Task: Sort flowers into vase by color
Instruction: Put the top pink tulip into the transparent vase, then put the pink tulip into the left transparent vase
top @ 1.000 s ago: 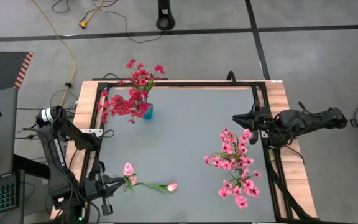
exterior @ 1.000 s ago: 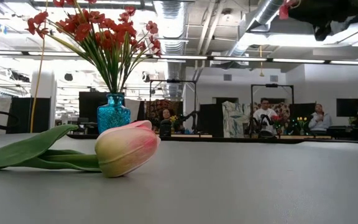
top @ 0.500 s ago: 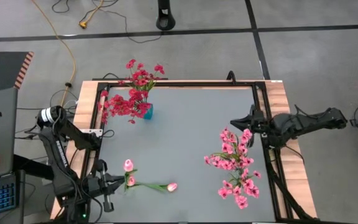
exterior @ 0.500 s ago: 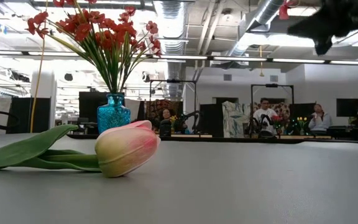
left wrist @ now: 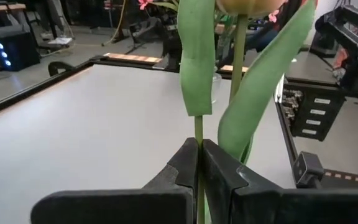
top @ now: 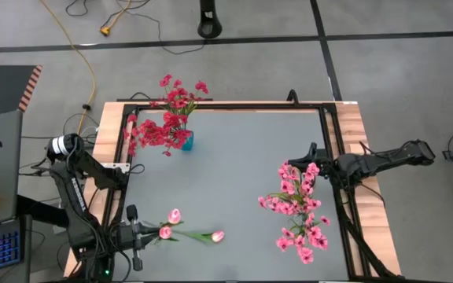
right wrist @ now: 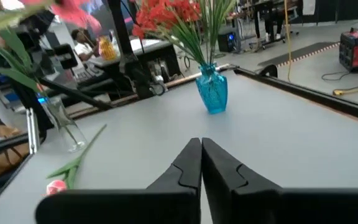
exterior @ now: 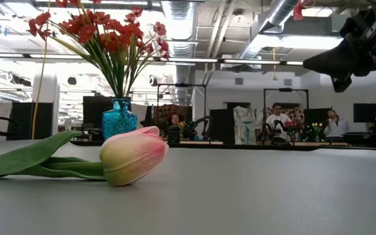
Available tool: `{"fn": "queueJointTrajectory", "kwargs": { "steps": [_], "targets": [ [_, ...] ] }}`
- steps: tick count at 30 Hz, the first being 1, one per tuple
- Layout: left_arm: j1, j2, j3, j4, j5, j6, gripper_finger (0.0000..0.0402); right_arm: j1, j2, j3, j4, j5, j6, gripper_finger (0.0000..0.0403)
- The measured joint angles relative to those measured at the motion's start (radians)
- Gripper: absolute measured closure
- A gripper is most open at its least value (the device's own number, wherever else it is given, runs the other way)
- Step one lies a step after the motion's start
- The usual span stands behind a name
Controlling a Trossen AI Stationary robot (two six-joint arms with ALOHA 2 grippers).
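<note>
Flowers are partly sorted: the left gripper has its fingers pressed together on the thin green stem of a pale pink tulip, whose long leaves rise directly ahead of the fingertips and whose bud is lifted off the table. Just beyond that stem, a second tulip lies flat on the grey surface, its bud large in the low view. Across the table from this gripper stands the blue vase, already full of deep red sprigs. Farther off, the right gripper hangs above the table's other side with its fingers pressed together on nothing, just beside a clear vase carrying the lighter pink sprigs. By the look of it, red and pink are done; of the three tulips, one still lies on the table, and which vase it belongs in I cannot tell.
</note>
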Motion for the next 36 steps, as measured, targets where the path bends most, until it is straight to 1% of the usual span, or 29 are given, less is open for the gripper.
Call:
{"fn": "queueJointTrajectory", "kwargs": {
  "steps": [3, 6, 9, 13, 17, 21, 25, 27, 29, 32, 36],
  "targets": [
    [0.000, 0.000, 0.000, 0.000, 0.002, 0.000, 0.0395, 0.000, -0.022, -0.003, 0.001, 0.000, -0.005, 0.0363],
    [0.000, 0.000, 0.000, 0.000, 0.005, 0.021, 0.0379, 0.000, -0.038, -0.003, 0.001, 0.000, -0.009, 0.0373],
    [0.000, 0.000, 0.000, 0.000, 0.013, 0.041, 0.0354, 0.000, -0.047, -0.003, 0.000, 0.000, -0.015, 0.0381],
    [0.000, -0.003, 0.010, -0.004, 0.039, 0.084, 0.0311, 0.000, -0.053, -0.003, 0.001, -0.003, -0.019, 0.0376],
    [0.000, -0.030, 0.026, -0.007, 0.093, 0.133, 0.0271, 0.000, -0.052, -0.003, 0.001, -0.052, -0.020, 0.0368],
    [0.000, -0.082, 0.040, -0.010, 0.189, 0.194, 0.0243, 0.000, -0.059, -0.003, -0.001, -0.076, -0.049, 0.0377],
    [0.000, -0.153, 0.046, -0.011, 0.287, 0.205, 0.0235, 0.000, -0.099, -0.003, -0.001, -0.079, -0.102, 0.0380],
    [0.000, -0.191, 0.046, -0.011, 0.310, 0.192, 0.0236, 0.000, -0.128, -0.003, -0.002, -0.097, -0.128, 0.0376],
    [0.000, -0.225, 0.046, -0.011, 0.318, 0.188, 0.0237, 0.000, -0.164, -0.003, -0.014, -0.117, -0.148, 0.0372],
    [0.000, -0.263, 0.046, -0.010, 0.316, 0.208, 0.0239, 0.000, -0.227, -0.003, -0.085, -0.126, -0.152, 0.0372],
    [0.000, -0.288, 0.046, -0.011, 0.316, 0.233, 0.0239, 0.000, -0.230, -0.003, -0.143, -0.126, -0.149, 0.0378]
  ]
}}
